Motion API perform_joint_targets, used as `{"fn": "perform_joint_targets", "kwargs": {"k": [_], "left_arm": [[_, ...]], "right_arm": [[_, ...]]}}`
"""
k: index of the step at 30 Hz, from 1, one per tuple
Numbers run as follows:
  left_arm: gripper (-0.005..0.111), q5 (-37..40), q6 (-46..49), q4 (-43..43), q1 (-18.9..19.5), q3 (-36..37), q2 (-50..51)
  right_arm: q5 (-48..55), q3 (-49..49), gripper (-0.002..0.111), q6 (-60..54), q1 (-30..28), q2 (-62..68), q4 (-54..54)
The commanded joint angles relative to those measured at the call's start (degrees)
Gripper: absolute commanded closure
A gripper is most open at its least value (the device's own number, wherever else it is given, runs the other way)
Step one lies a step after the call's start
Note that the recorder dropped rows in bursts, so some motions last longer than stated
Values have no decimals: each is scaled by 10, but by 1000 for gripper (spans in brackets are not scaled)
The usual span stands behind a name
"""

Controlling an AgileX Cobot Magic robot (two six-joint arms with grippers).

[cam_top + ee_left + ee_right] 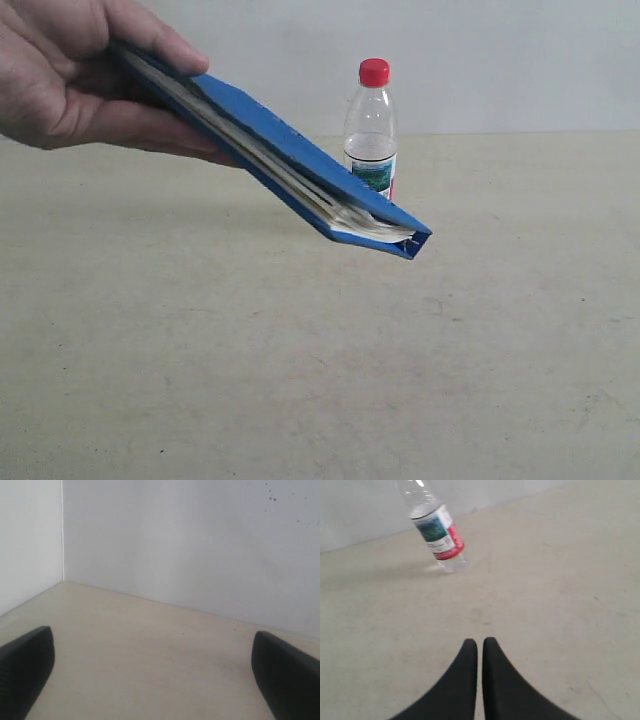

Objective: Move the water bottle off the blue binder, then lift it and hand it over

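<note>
So in the exterior view there's a person's hand (60, 75) coming in from the upper left, pinching one end of the blue binder (280, 150) and holding it up in the air. It's tilted, with the far end drooping down to the right and the white pages showing along the edge. The water bottle (370, 130) stands upright on the table (300, 400) behind it, red cap on top, with its base hidden by the binder from this angle. No robot arm shows up here at all. In the left wrist view the left gripper (150, 645) has its jaws spread wide with nothing between them, and all you get is bare tabletop and a corner of white wall, no bottle and no binder. In the right wrist view the right gripper (480, 645) has its jaws pressed together, holding nothing. The bottle is straight ahead of the tips and a bit off to one side, well apart from them, standing on the bare table with its long axis vertical, so it's clearly not on the binder. I'd say the right arm is the nearer one to either object, and it'd need to open up before grabbing anything. Count: one bottle, one binder, one human hand, two grippers.
</note>
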Motion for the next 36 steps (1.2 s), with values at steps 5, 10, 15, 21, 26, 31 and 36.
{"fn": "perform_joint_targets", "kwargs": {"k": [5, 10, 15, 21, 26, 31, 36], "left_arm": [[-3, -3, -5, -3, 0, 3, -5], [-3, -3, -5, -3, 0, 2, -5], [-3, -7, -5, -3, 0, 2, -8], [-3, -6, -5, -3, 0, 2, -8], [-3, -6, -5, -3, 0, 2, -8], [-3, -5, -5, -3, 0, 2, -8], [-3, -5, -5, -3, 0, 2, -8]], "right_arm": [[-86, -1, 108, -947, 0, -1, 727], [-22, -1, 108, -918, -79, -48, 701], [42, -1, 108, -877, -288, -94, 707], [41, -1, 108, -877, -309, -94, 705], [-17, -1, 108, -829, -309, -94, 672], [-26, -1, 108, -597, -309, -94, 411], [7, -1, 108, -599, -309, -94, 428]]}}
